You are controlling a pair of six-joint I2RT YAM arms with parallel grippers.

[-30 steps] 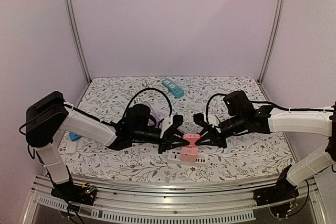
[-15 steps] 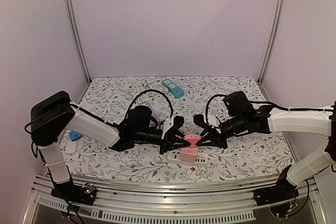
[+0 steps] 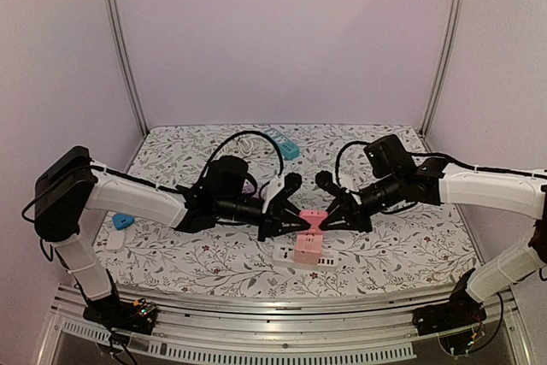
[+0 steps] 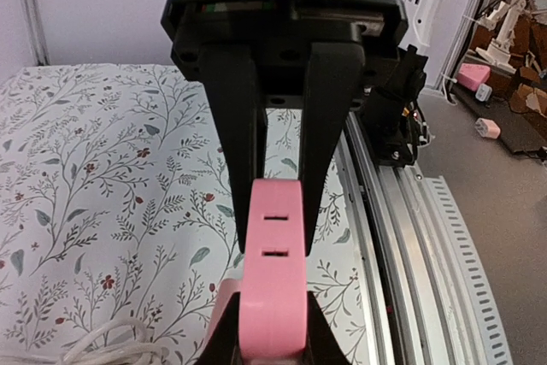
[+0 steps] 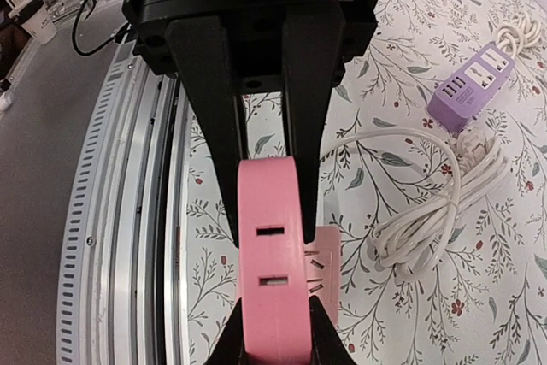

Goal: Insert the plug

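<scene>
Two robot arms meet over a floral-print table cover (image 3: 171, 258), both clamped on a single pink plug (image 3: 312, 220). At the left edge of the table, a small blue object (image 3: 122, 221) and a white one (image 3: 114, 240) lie side by side, close to the left arm (image 3: 137, 198). That arm stretches rightward low across the cloth. Just beyond it lies a purple power strip (image 5: 470, 83), with a coiled white cable (image 5: 423, 211) near it. A teal power strip (image 3: 282, 144) lies well apart at the far edge.

The left gripper (image 3: 293, 224) is drawn in narrow on the plug's left end. Its wrist camera shows both black fingers (image 4: 235, 151) pressed against the plug's sides, with two slots on the face toward the lens.

The plug hangs at the centre of the table, toward the near edge. It is directly above a pink socket block (image 3: 308, 249) seated on a white base (image 3: 284, 256). Whether plug and block touch cannot be told.

The right gripper (image 3: 330, 221) pinches the plug's opposite end, its jaws tight against the pink body. The right arm (image 3: 487, 190) reaches in from the right side of the enclosure.
</scene>
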